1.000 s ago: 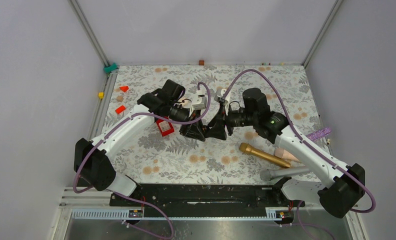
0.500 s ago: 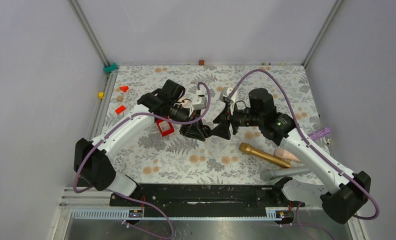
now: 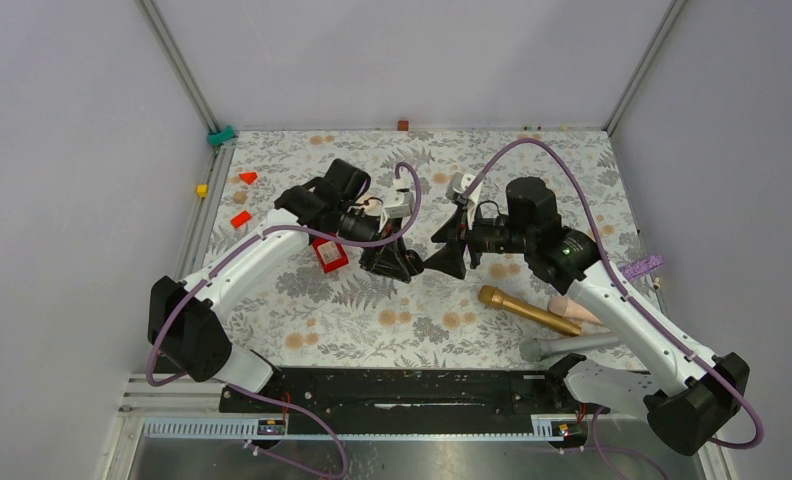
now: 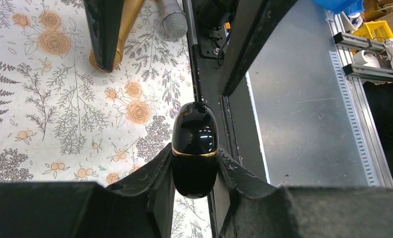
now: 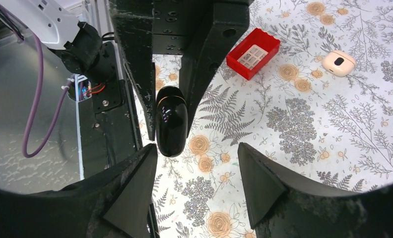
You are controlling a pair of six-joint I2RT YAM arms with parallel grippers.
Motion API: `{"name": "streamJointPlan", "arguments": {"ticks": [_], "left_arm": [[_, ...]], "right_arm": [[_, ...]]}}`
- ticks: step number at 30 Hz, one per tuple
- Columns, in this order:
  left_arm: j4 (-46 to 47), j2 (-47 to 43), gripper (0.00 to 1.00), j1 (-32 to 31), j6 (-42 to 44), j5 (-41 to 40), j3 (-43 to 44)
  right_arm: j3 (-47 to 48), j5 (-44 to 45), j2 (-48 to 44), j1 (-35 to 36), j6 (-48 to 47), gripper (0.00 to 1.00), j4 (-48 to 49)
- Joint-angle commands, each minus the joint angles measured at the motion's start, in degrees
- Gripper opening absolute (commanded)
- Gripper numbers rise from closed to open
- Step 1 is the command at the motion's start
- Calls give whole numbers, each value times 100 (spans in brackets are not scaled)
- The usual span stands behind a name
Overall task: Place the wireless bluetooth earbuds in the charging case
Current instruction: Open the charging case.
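The charging case (image 4: pixel 194 148) is a glossy black oval with a thin gold band, and it looks closed. My left gripper (image 4: pixel 194 152) is shut on its lower half and holds it above the floral mat (image 3: pixel 372 320). The right wrist view shows the same case (image 5: pixel 171 121) sticking out of the left fingers. My right gripper (image 5: pixel 197 148) stands open just in front of the case, its left fingertip close beside it, with nothing between its fingers. From above, the two grippers (image 3: pixel 397 262) (image 3: pixel 450 260) face each other at mid-table. A pale rounded piece with a dark spot (image 5: pixel 339 63) lies on the mat; I cannot tell whether it is an earbud.
A red box (image 3: pixel 329 253) sits under the left arm. A gold microphone (image 3: pixel 527 310), a grey microphone (image 3: pixel 572 347) and a pink piece (image 3: pixel 575 308) lie near the right arm. Orange-red bits (image 3: pixel 247 177) and a yellow cube (image 3: pixel 202 190) are at the far left.
My right gripper has opened wider and drawn back to the right, away from the case. The left arm and the case have stayed put.
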Motion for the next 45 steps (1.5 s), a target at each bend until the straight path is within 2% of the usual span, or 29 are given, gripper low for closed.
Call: {"name": "streamJointPlan", "arguments": {"ticks": [1,17,26,36,45], "left_arm": [[504,-121,0,-3,-365,83,38],[744,-281,0,-15,-481,128,-177],[742,-358,0,-10,-448,234,-227],[741,-394,0,-13,-420,293,-258],[738,-378,0,-10,-411,320,-252]], "right_arm": [[146,-348,22,-34,262,69,223],[41,-287,386,-25,559,70,577],[44,173,438,-25,399,71,540],[20,1543,-84,-53,-70,73,500],[118,1305,-256,-83,-193,76,269]]}}
